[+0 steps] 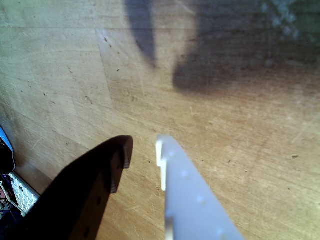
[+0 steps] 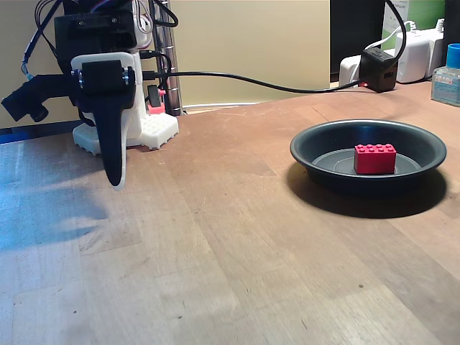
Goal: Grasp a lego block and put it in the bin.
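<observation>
The red lego block (image 2: pixel 374 158) lies inside the bin (image 2: pixel 302 140), a shallow dark grey pan at the right of the fixed view. My gripper (image 2: pixel 115 180) hangs far to its left, pointing down a little above the wooden table, close to the robot base. In the wrist view the gripper (image 1: pixel 144 147) shows a black finger (image 1: pixel 100 185) and a white finger (image 1: pixel 190 200) with a narrow gap between their tips. Only bare wood lies between and below them.
The white robot base (image 2: pixel 154 128) stands behind the gripper at the back left. A black cable (image 2: pixel 251 80) runs along the back to a black adapter (image 2: pixel 377 68), white chargers (image 2: pixel 417 54) and a blue-capped bottle (image 2: pixel 447 72). A table edge (image 1: pixel 15 175) shows at the wrist view's lower left.
</observation>
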